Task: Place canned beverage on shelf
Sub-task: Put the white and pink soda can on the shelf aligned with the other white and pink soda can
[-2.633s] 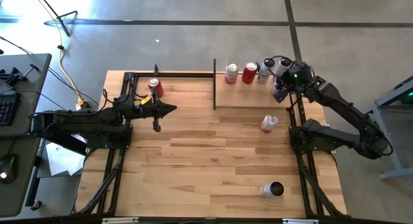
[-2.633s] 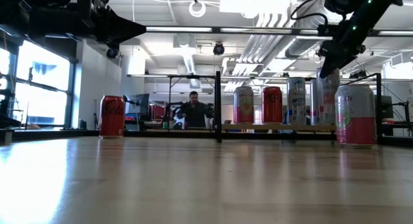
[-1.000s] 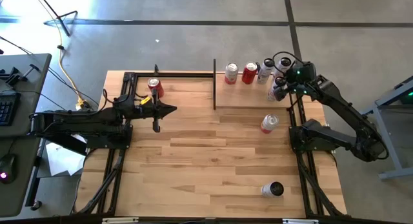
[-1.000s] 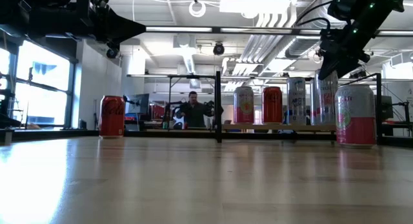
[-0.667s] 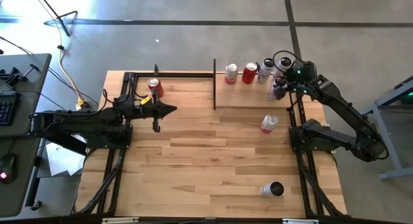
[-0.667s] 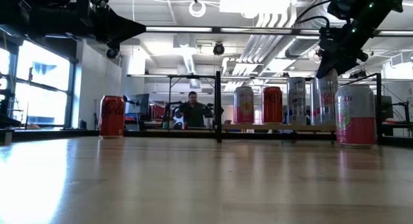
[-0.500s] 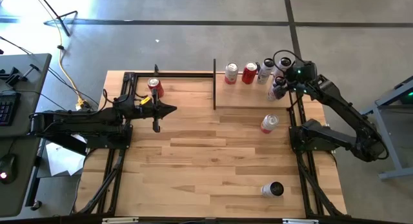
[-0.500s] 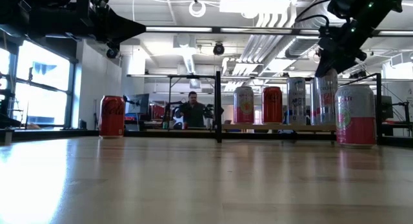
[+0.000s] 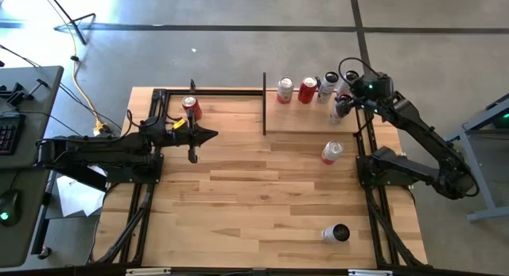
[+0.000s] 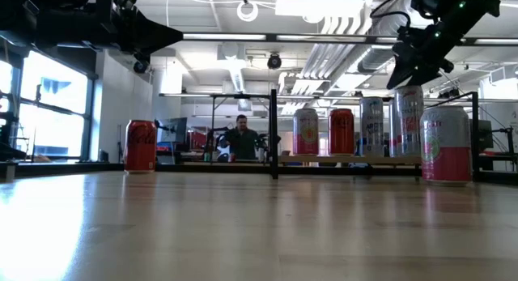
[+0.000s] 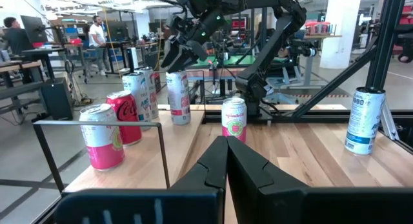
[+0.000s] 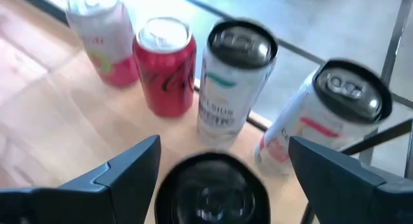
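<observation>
I see 5 cans standing on the shelf: a pink can, a red can, a white can and two more cans at the end far from the black plate. My right gripper hovers just above one of those two cans, fingers spread wide and empty. My left gripper waits mid-table, pressed together.
</observation>
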Robot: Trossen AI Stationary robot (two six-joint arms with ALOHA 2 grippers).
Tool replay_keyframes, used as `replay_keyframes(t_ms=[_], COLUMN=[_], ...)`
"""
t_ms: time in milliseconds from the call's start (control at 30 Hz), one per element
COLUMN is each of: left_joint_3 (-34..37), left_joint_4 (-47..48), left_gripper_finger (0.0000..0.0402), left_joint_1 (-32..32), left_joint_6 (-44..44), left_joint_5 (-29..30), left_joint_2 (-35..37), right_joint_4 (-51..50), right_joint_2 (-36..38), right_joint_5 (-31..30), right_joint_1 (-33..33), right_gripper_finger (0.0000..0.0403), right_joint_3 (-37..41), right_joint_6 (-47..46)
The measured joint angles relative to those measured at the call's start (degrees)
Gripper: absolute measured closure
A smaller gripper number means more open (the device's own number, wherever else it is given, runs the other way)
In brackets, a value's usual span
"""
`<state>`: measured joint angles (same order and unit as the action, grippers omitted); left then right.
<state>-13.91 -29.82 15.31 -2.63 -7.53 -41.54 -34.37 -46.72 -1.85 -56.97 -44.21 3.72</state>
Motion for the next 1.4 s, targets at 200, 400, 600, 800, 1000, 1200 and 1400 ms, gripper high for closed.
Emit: replay_keyframes(t_ms=[200,400,600,800,1000,1200,1400], left_joint_3=[0.0,0.0,0.0,0.0,0.0,0.0,0.0], left_joint_4=[0.0,0.0,0.0,0.0,0.0,0.0,0.0], left_gripper_finger=[0.0401,0.0401,0.0401,0.0401,0.0401,0.0401,0.0401], left_joint_1=[0.0,0.0,0.0,0.0,0.0,0.0,0.0], left_joint_6=[-0.2,-0.2,-0.5,-0.6,-0.6,-0.6,-0.6], left_joint_5=[0.0,0.0,0.0,0.0,0.0,0.0,0.2], left_joint_2=[0.0,0.0,0.0,0.0,0.0,0.0,0.0], right_joint_4=[6.6,11.7,16.0,18.4,15.2,6.5,-5.6], right_joint_2=[0.0,0.0,0.0,0.0,0.0,-0.4,-4.4], right_joint_5=[-1.2,-2.8,-5.0,-6.3,-10.2,-16.2,-22.5], right_joint_1=[0.0,2.1,7.0,14.3,23.8,34.1,40.8], right_gripper_finger=[0.0079,0.0113,0.0208,0.0351,0.0385,0.0399,0.0401], right_joint_3=[0.0,0.0,0.0,0.0,0.0,0.0,-0.1], right_joint_6=[-5.4,-6.7,-6.7,-4.9,-5.2,-9.6,-18.9])
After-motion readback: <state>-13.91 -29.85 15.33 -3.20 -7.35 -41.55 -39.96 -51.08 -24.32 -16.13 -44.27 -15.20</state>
